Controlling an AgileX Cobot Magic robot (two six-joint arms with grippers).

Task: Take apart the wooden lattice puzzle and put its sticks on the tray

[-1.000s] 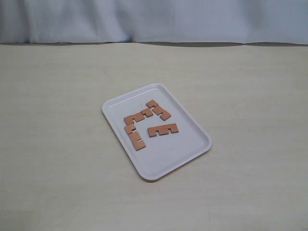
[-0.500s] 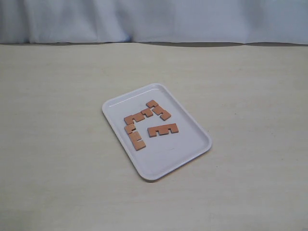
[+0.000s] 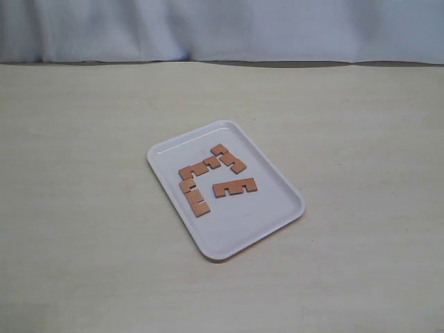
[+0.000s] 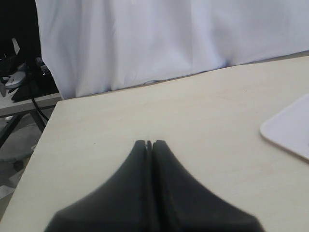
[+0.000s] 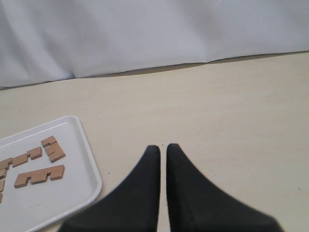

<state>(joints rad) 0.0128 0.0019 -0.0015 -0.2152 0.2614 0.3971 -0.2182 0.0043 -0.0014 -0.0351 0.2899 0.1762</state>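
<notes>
The white tray [image 3: 243, 223] lies in the middle of the table. Four reddish-brown notched sticks rest flat on it, separate from one another: one [image 3: 200, 167] at the upper left, one [image 3: 229, 158] behind it, one [image 3: 235, 187] in the centre and one [image 3: 195, 198] at the left. No assembled lattice shows. Neither gripper appears in the exterior view. My left gripper [image 4: 149, 143] is shut and empty over bare table, with a corner of the tray [image 4: 289, 133] off to one side. My right gripper [image 5: 163, 147] has only a thin slit between its fingers, holds nothing, and hovers beside the tray [image 5: 72, 193].
The pale wooden table [image 3: 361, 139] stretches all round the tray. A white cloth backdrop [image 3: 222, 28] hangs behind its far edge. The left wrist view shows the table's side edge [image 4: 46, 130] with cables and a stand beyond it.
</notes>
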